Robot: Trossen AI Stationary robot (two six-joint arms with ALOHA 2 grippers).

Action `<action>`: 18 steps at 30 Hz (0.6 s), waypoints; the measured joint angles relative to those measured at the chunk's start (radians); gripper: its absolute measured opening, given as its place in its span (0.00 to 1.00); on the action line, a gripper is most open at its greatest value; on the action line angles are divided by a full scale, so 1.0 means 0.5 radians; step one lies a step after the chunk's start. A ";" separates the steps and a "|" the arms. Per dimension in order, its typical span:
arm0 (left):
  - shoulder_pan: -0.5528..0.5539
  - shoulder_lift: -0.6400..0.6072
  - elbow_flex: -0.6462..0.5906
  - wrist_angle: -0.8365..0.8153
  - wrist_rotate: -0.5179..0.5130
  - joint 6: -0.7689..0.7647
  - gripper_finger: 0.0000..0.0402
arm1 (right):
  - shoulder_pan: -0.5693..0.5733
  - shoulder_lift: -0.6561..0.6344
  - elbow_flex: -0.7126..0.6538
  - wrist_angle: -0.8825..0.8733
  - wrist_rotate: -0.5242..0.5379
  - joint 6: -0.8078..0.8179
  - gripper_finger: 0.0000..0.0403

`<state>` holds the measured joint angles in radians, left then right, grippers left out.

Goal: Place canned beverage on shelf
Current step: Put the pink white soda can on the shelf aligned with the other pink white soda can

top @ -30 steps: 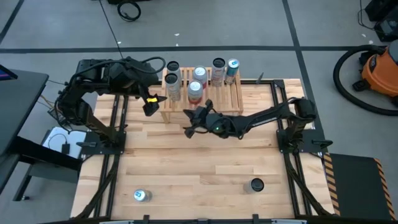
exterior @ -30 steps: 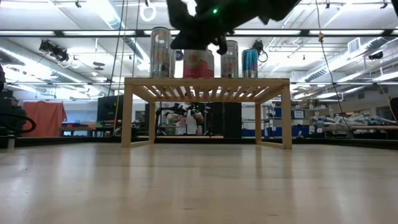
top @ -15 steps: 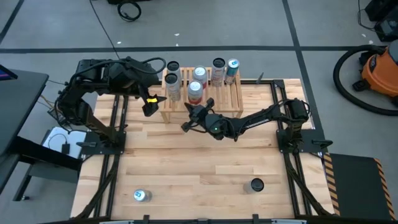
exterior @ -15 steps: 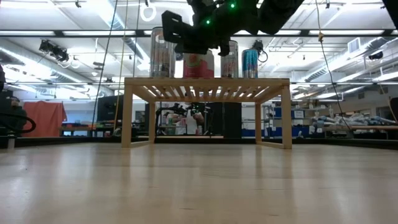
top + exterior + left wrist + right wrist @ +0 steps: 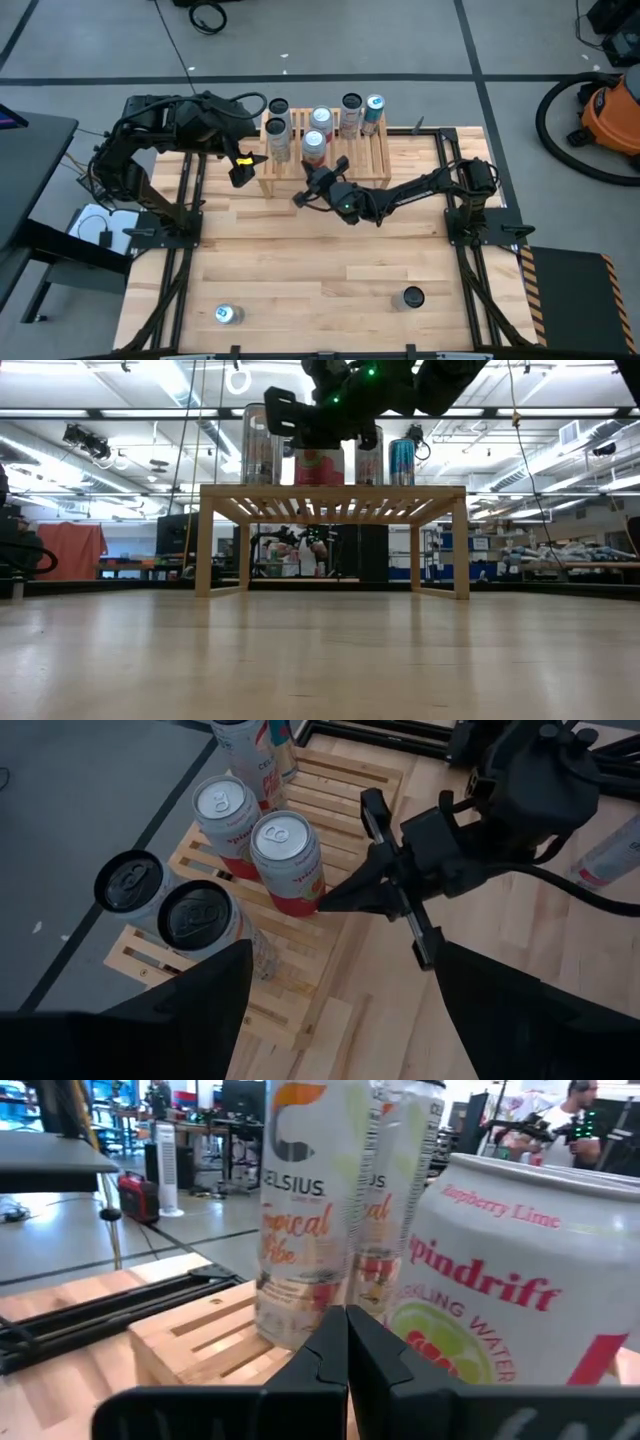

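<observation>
Nearest the table's front edge: one silver can (image 5: 227, 314) left, one dark can (image 5: 412, 297) right, both standing well apart. Mid-table: my right gripper (image 5: 303, 192), fingers pressed together on nothing, hovering just in front of the shelf (image 5: 364, 164), tips close to the pink-labelled can (image 5: 314, 147). Left of the shelf: my left gripper (image 5: 241, 172), fingers spread, empty. Far side: shelf holding six upright cans, mostly grouped toward its left and far parts.
</observation>
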<state>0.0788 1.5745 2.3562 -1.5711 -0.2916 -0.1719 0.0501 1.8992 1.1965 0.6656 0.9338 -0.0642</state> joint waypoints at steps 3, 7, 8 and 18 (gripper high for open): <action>0.001 0.000 0.000 0.000 0.001 0.000 0.79 | 0.000 0.000 0.000 -0.009 0.064 -0.004 0.01; 0.000 0.000 0.000 0.000 0.002 -0.001 0.79 | 0.000 0.000 0.000 -0.024 0.155 -0.036 0.01; 0.000 0.000 0.000 0.000 0.002 -0.001 0.79 | 0.000 0.000 0.000 -0.024 0.158 -0.036 0.01; 0.001 0.000 0.000 0.000 0.002 -0.001 0.79 | 0.002 0.000 0.000 -0.021 0.354 -0.140 0.01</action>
<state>0.0791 1.5744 2.3562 -1.5711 -0.2905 -0.1723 0.0509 1.8992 1.1965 0.6552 1.1110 -0.1341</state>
